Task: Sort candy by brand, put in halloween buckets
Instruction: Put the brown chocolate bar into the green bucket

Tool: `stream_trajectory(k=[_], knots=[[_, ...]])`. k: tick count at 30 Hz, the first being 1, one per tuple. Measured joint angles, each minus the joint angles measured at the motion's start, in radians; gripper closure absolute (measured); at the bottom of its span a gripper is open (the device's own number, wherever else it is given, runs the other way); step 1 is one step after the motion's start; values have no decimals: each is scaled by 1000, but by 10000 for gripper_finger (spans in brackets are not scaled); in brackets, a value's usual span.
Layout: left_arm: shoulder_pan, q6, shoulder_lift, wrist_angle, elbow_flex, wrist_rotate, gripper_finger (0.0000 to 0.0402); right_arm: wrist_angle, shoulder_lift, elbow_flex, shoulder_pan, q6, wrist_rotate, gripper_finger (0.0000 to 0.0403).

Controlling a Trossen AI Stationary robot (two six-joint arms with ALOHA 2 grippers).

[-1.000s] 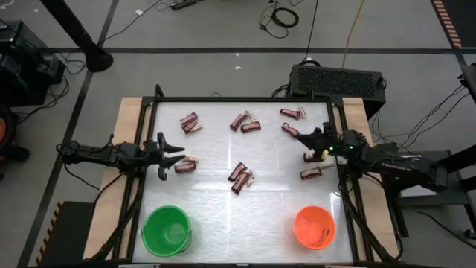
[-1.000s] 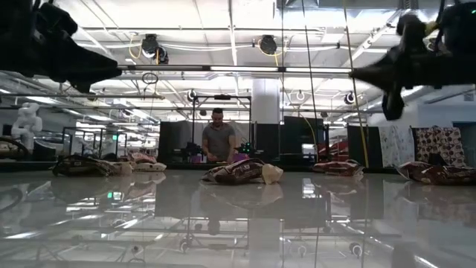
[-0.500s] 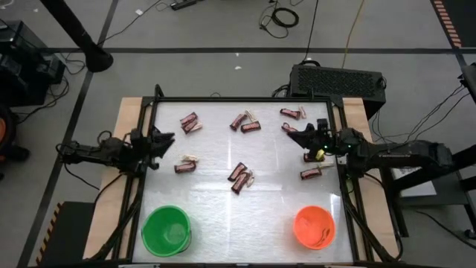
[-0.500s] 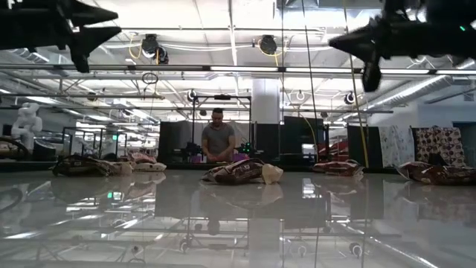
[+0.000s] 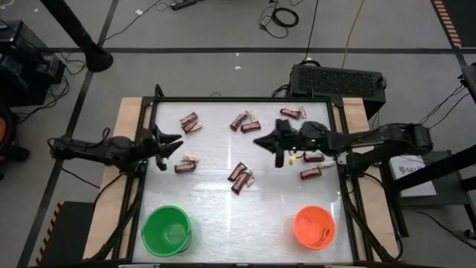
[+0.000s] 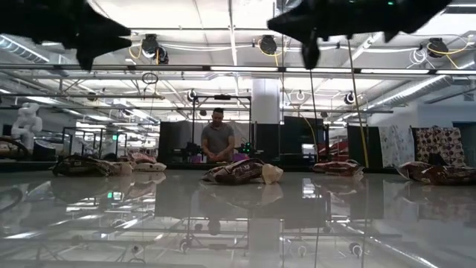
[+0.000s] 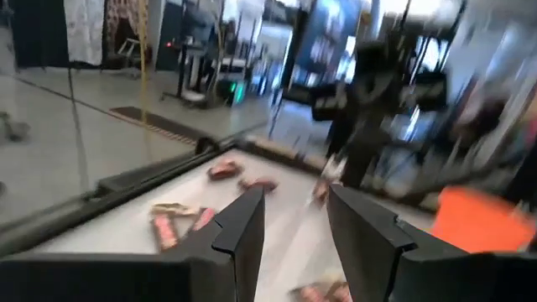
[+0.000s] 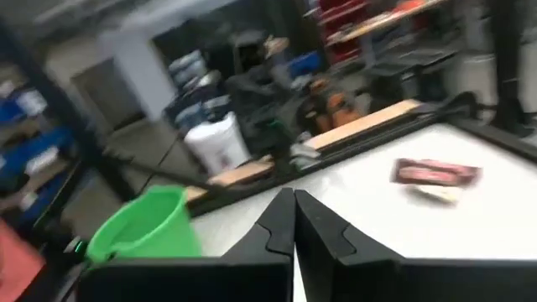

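Small wrapped candy bars lie scattered flat on the white table: pairs near the far side (image 5: 190,121) (image 5: 245,121), one clump at the centre (image 5: 239,176), and others by the right edge (image 5: 312,173). The green bucket (image 5: 166,229) and the orange bucket (image 5: 313,227) stand at the near edge. My left gripper (image 5: 172,141) hovers open above the table's left side, near a bar (image 5: 186,164). My right gripper (image 5: 260,141) is shut and empty, reaching in over the middle, high above the table in the low view (image 6: 274,22).
A dark frame (image 5: 245,100) rims the table, with wooden strips (image 5: 128,119) along both sides. The left wrist view shows bars (image 7: 172,222) ahead, my right arm (image 7: 369,92) and the orange bucket (image 7: 474,222). The right wrist view shows the green bucket (image 8: 143,226). A person (image 6: 218,141) stands far behind.
My right gripper has swung from the table's right edge toward the left, out over the middle, staying high above the surface. My left gripper has risen a little. No candy has moved.
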Motion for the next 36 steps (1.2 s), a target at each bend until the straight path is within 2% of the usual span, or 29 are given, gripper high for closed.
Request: stream_trajectory(k=[4, 6, 9, 14, 19, 25, 36], knots=[[3, 155, 229, 0, 106, 0, 263, -84, 86, 86, 5, -10, -125, 403], [13, 214, 351, 2, 158, 4, 263, -152, 112, 116, 13, -31, -151, 403], [39, 242, 526, -1, 237, 56, 263, -227, 129, 133, 27, -88, -158, 403], [98, 242, 795, 3, 342, 238, 263, -305, 122, 134, 40, -108, -159, 403], [111, 298, 1025, 11, 402, 267, 263, -428, 107, 134, 48, -125, -161, 403], [88, 317, 1213, 20, 471, 418, 263, -527, 99, 134, 79, -173, -165, 403], [54, 279, 1452, 14, 597, 423, 263, -552, 91, 134, 103, -272, -165, 403]])
